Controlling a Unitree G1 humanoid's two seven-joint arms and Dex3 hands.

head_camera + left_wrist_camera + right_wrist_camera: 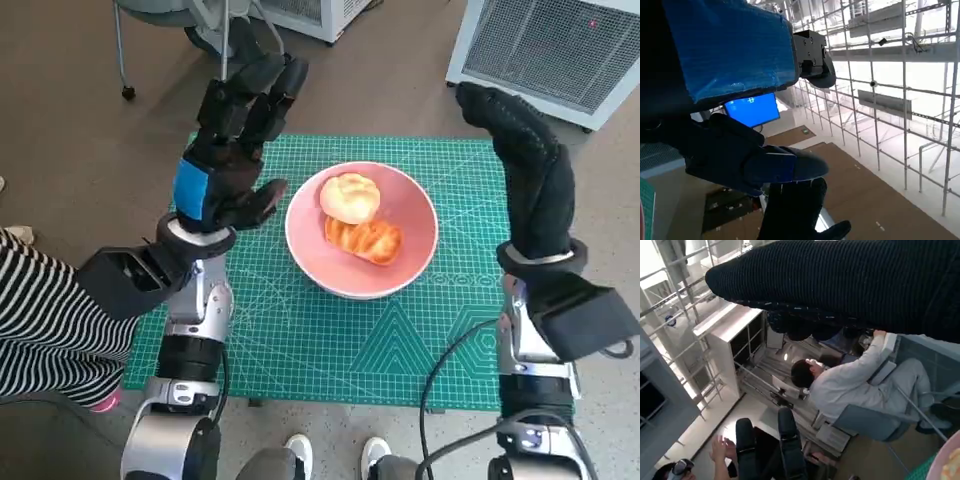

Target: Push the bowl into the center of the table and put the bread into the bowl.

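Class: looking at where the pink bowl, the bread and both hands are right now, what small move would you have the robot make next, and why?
Probably draw both hands back. The pink round bowl sits near the middle of the green cutting mat with two pieces of bread inside, and the left hand and right hand hold nothing, raised on either side.

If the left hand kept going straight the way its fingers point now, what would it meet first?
Probably nothing on the table: the left hand points beyond the green mat's far edge, away from the pink bowl. Height is unclear.
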